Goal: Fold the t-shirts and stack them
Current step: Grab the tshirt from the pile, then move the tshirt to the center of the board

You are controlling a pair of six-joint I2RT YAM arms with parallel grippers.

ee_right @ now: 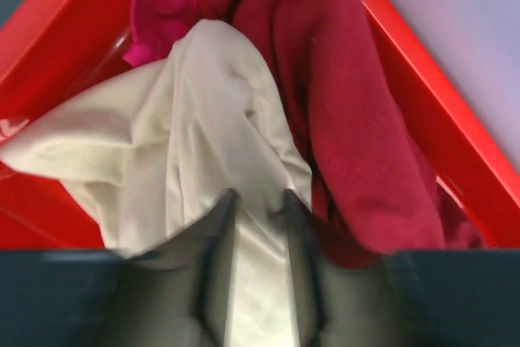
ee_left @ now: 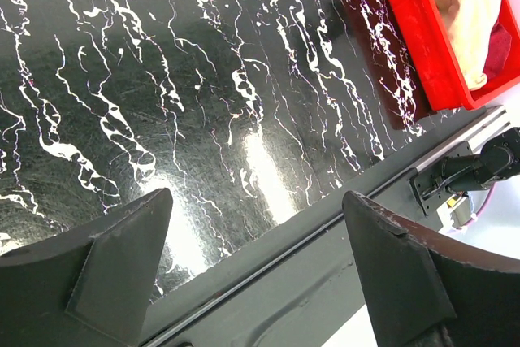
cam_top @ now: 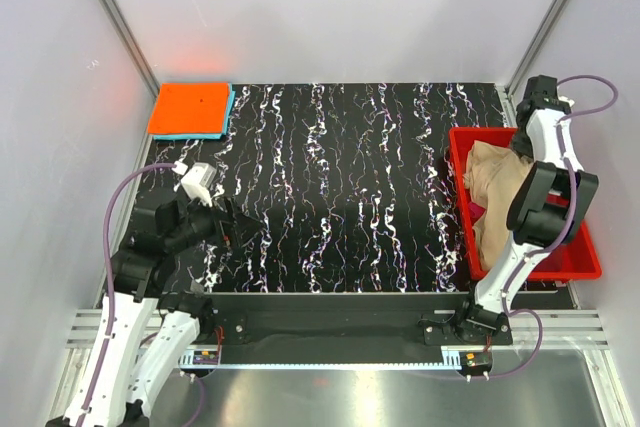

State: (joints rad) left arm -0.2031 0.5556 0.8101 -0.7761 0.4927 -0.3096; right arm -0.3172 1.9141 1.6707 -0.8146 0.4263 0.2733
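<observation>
Reaching into the red bin (cam_top: 578,265), right of frame, for the tan t-shirt (ee_right: 203,136).
The maroon t-shirt (ee_right: 349,119) lies against it and could drag out too; my right gripper (ee_right: 258,270) is closing on a thin tan fold, and my left gripper (ee_left: 258,274) hangs wide open over the table (ee_left: 203,79).

Plain pale walls (cam_top: 330,7) enclose a black, white-veined table (cam_top: 340,177); a metal rail (cam_top: 330,342) runs along its near edge.
</observation>
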